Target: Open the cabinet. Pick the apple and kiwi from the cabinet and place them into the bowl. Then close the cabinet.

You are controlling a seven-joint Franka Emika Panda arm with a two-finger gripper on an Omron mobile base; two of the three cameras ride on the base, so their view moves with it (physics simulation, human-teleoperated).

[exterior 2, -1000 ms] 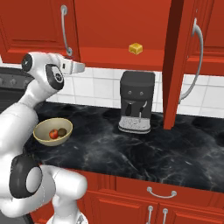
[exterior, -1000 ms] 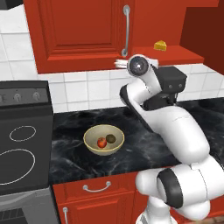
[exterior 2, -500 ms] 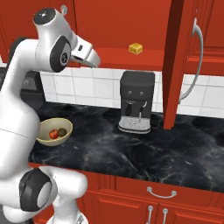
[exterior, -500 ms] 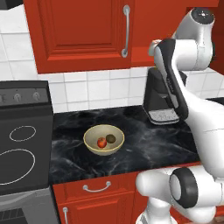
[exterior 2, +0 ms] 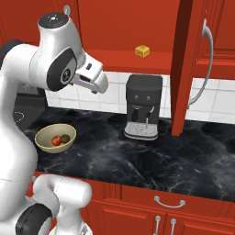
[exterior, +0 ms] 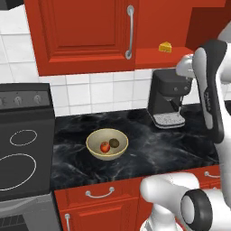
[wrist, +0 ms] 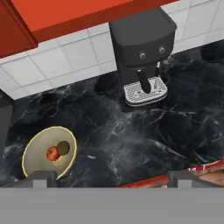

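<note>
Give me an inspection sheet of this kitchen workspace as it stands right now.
Surface: black marbled counter, nothing spilled.
Job's things: small red apple and dark brown-green kiwi lie side by side in the shallow tan bowl; red wall cabinet's right door open, left door shut.
Clutter: yellow cheese wedge on the cabinet shelf; black coffee machine on the counter.
Grippers: claw open, empty, raised above the counter.
Cables: nothing seen.
Surroundings: black stove, white tiled wall, red lower drawers.

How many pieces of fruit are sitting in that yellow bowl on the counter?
2. The apple lies left in the bowl, and the kiwi sits right beside it. Nothing else seems hidden in the bowl.
</note>
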